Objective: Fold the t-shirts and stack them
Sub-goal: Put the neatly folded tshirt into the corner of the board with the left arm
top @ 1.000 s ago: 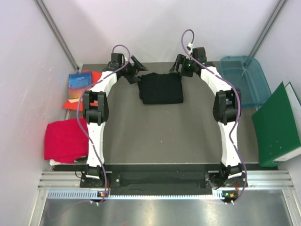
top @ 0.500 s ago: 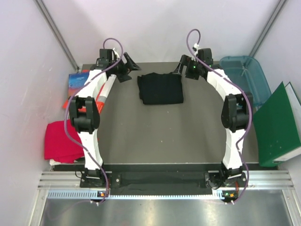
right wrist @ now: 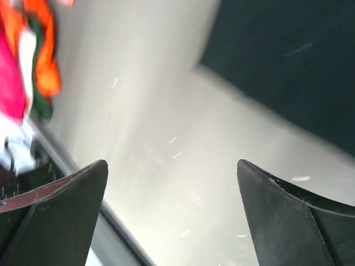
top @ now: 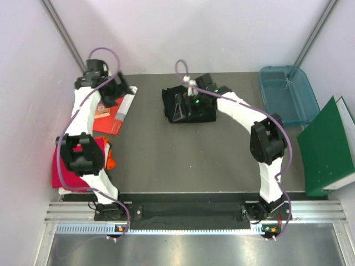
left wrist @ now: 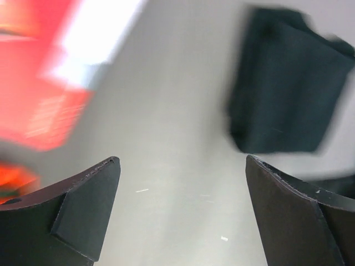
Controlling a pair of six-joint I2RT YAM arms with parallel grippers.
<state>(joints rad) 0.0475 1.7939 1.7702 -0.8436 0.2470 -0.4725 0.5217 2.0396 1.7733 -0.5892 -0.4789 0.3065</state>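
Note:
The black t-shirt (top: pixel 202 111) lies folded at the back middle of the table; it also shows in the left wrist view (left wrist: pixel 288 83) and the right wrist view (right wrist: pixel 288 61). My right gripper (top: pixel 178 108) hangs open and empty over the shirt's left edge; in its own view (right wrist: pixel 172 163) only bare table lies between the jaws. My left gripper (top: pixel 116 93) is open and empty over the table's back left; in its own view (left wrist: pixel 182 160) it frames bare table. The crimson-pink t-shirt (top: pixel 65 166) lies folded at the left edge, partly hidden by the left arm.
A flat red sheet (top: pixel 113 121) lies under the left gripper and shows blurred in the left wrist view (left wrist: pixel 39 83). An orange item (top: pixel 110 156) sits by the pink shirt. A blue bin (top: pixel 288 94) and a green binder (top: pixel 327 147) stand on the right.
The left arm has swung left, away from the black shirt, to above the red sheet. The right arm has swung left and forward over the black shirt's left edge. The shirt stays put.

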